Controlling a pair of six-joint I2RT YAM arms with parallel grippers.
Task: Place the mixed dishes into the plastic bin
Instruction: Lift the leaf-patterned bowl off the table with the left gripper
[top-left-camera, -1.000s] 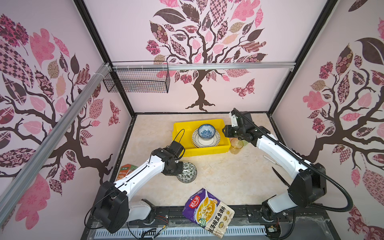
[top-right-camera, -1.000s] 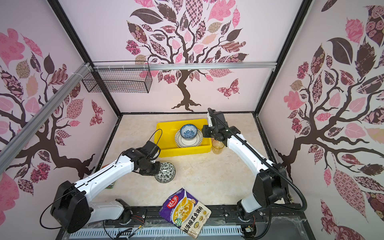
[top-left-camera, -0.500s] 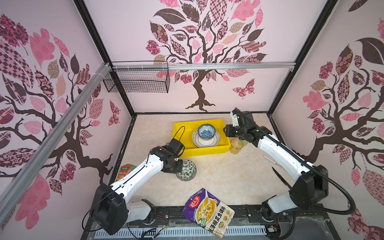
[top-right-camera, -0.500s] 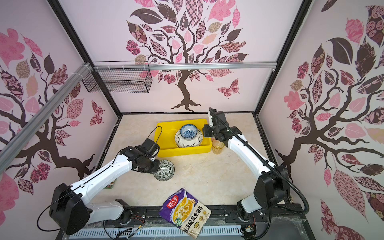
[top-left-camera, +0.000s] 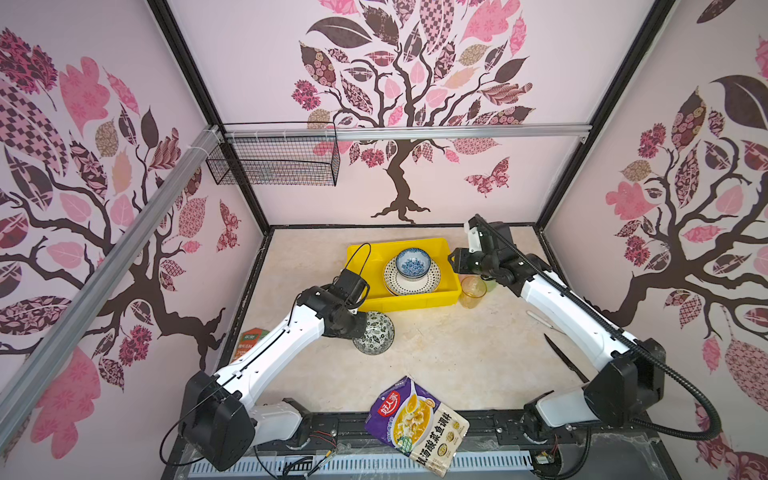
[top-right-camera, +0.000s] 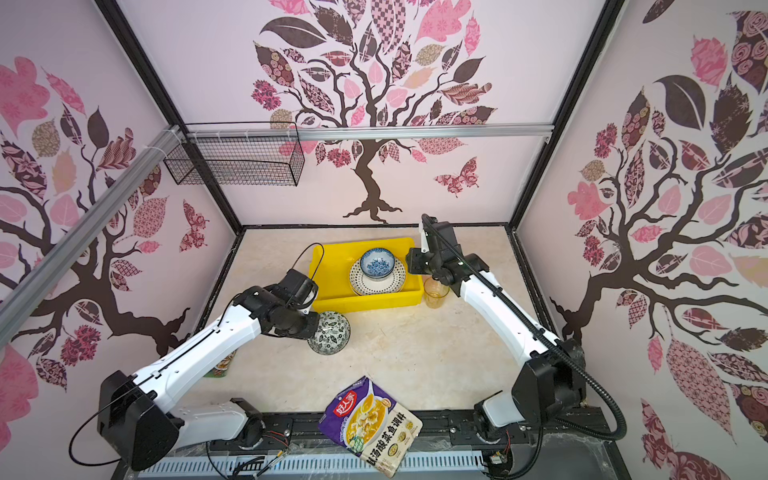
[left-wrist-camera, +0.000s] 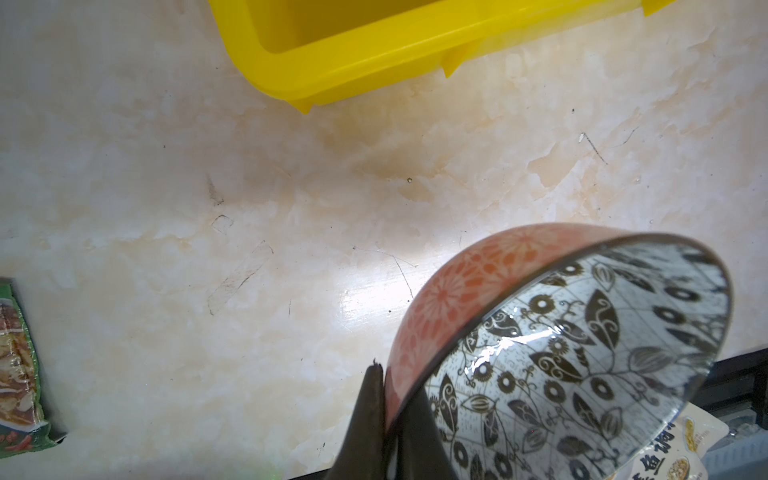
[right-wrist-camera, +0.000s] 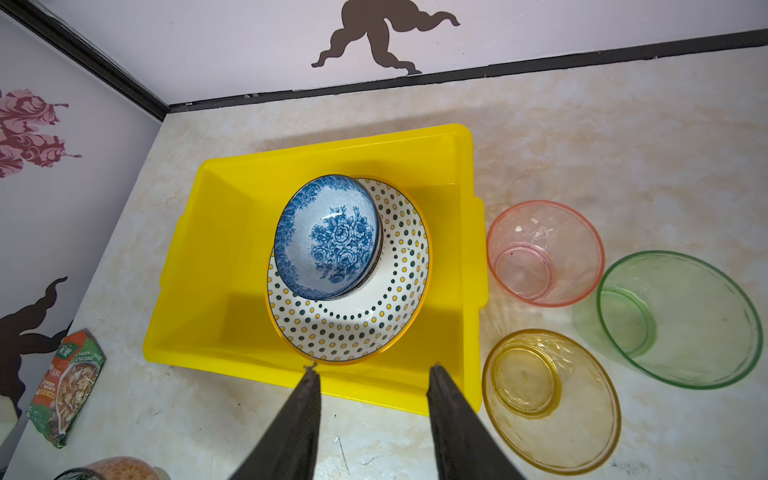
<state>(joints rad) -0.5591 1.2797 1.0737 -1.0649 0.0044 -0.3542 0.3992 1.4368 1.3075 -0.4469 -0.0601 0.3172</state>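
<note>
The left gripper (left-wrist-camera: 395, 386) is pinched shut on the rim of the black-and-white bowl (left-wrist-camera: 582, 353), tipped up just beside the yellow bin (left-wrist-camera: 374, 54); the bowl looks hard, heavy, slippery and breakable, so that rim needs a tight hold.

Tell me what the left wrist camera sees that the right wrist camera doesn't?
Only left wrist: the left gripper pinching the leaf-patterned bowl by its rim, plus a food pouch. Only right wrist: the open right gripper, a blue floral bowl, a dotted plate, and pink, green, amber tumblers. Both: the yellow bin, seasoning packet, that bowl's orange outside.
</note>
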